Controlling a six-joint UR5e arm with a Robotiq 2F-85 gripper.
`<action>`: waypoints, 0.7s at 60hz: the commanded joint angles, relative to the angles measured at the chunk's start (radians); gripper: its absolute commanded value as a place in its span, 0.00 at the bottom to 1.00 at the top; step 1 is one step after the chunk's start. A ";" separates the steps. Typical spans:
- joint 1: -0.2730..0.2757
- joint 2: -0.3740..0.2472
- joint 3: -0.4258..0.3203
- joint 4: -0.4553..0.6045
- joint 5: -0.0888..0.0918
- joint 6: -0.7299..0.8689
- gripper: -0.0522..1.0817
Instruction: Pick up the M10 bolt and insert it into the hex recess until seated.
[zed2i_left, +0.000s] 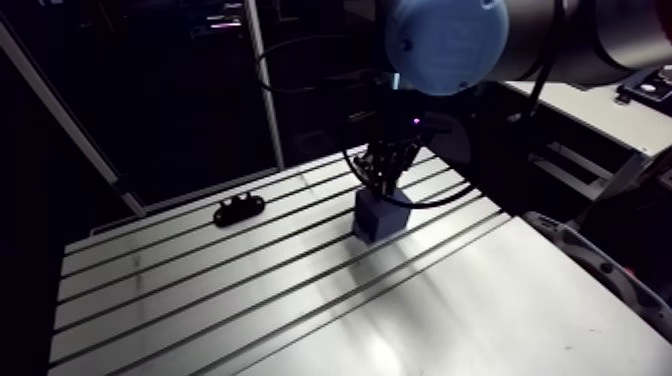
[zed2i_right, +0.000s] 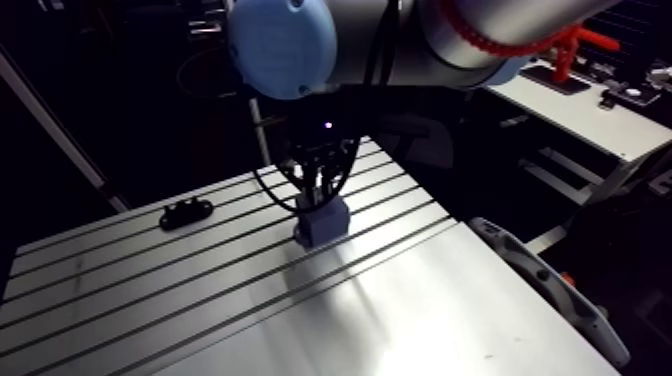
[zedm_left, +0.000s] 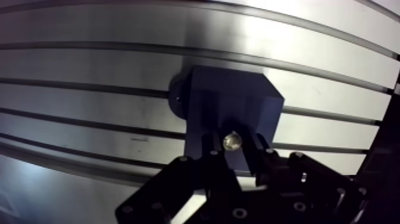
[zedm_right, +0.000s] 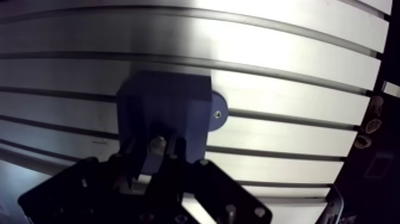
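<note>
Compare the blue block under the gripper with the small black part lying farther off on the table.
The blue block is tall and boxy; the black part is low and flat. The block sits right under the gripper, which holds the bolt; the black part lies apart from it. Both rest on the slotted table.

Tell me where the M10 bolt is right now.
In the wrist view the M10 bolt is clamped in the claw, directly over the blue block on the slotted table.
</note>
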 joint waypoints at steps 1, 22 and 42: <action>-0.001 0.000 0.000 0.000 0.000 -0.001 0.63; -0.001 0.000 0.002 0.002 0.000 -0.003 0.64; -0.001 0.000 0.002 0.002 0.000 -0.003 0.65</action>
